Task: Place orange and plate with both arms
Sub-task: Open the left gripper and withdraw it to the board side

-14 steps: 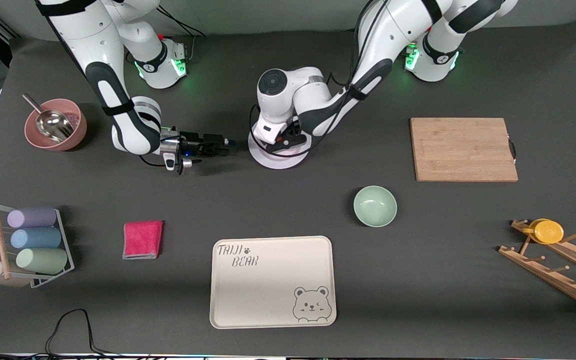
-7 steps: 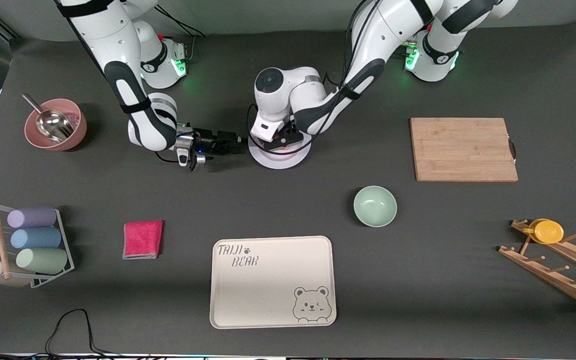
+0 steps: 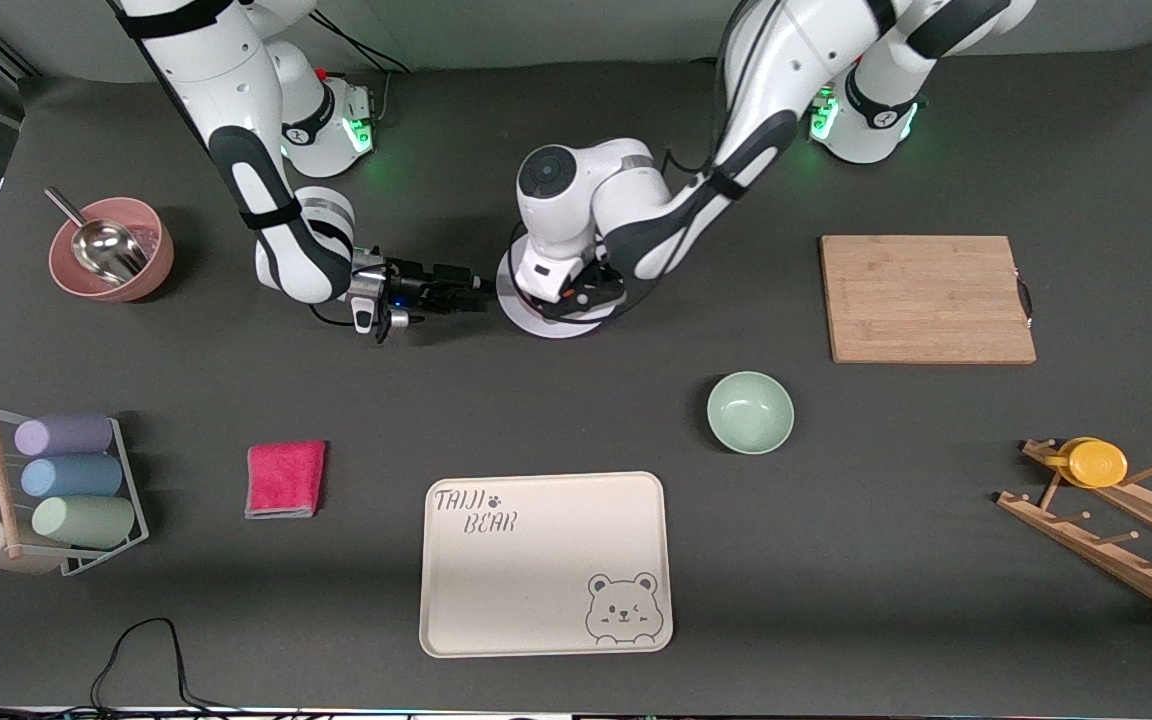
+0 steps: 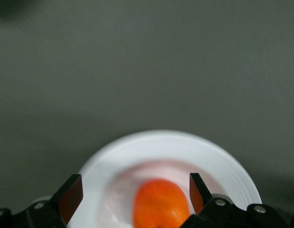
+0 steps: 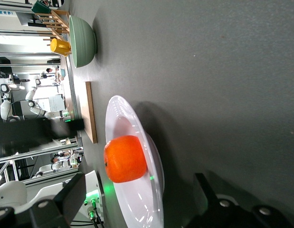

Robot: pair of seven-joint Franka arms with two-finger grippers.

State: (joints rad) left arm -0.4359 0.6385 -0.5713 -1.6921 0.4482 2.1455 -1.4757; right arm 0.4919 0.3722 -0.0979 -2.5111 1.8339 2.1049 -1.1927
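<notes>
The white plate (image 3: 556, 325) lies mid-table, farther from the front camera than the cream tray. The orange (image 4: 161, 205) rests on the plate (image 4: 113, 161). In the front view the left hand hides most of it. My left gripper (image 4: 133, 194) hovers just over the plate, open, its fingers (image 4: 71, 197) on either side of the orange and apart from it. My right gripper (image 3: 478, 290) is low at the plate's edge toward the right arm's end. It is open, and the plate's rim (image 5: 111, 114) reaches in between its fingers (image 5: 66, 199). The orange (image 5: 125, 159) also shows there.
A mint bowl (image 3: 750, 412) and cream bear tray (image 3: 546, 563) lie nearer the front camera. A cutting board (image 3: 926, 298) and a wooden rack with a yellow mug (image 3: 1096, 463) are at the left arm's end. A pink bowl with scoop (image 3: 111, 248), red cloth (image 3: 285, 479) and cup rack (image 3: 56, 490) are at the right arm's end.
My left gripper has opened and let the orange down onto the plate. My right gripper has barely moved.
</notes>
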